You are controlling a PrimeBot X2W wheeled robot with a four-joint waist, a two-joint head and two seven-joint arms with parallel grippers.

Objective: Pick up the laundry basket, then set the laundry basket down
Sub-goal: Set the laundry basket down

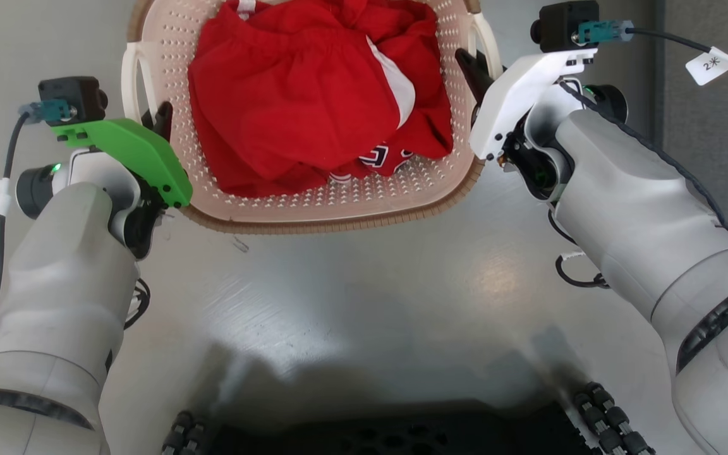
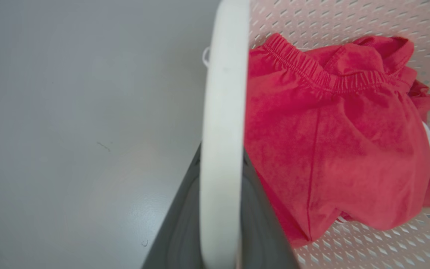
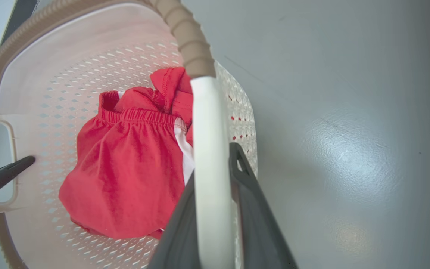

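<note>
Dark fingers (image 2: pixel 177 231) of each hand clamp a white loop handle (image 2: pixel 220 149), the left gripper (image 1: pixel 160 120) at upper left, the right gripper (image 1: pixel 473 66) at upper right, with the laundry basket (image 1: pixel 339 218) holding red clothes (image 1: pixel 301 95) top centre between them.

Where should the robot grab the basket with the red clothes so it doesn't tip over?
By its two white loop handles. The left gripper takes the left handle of the laundry basket from outside, the right gripper the right handle, one finger each side of the thin bar. Gripping both ends should keep it level under the red clothes.
</note>
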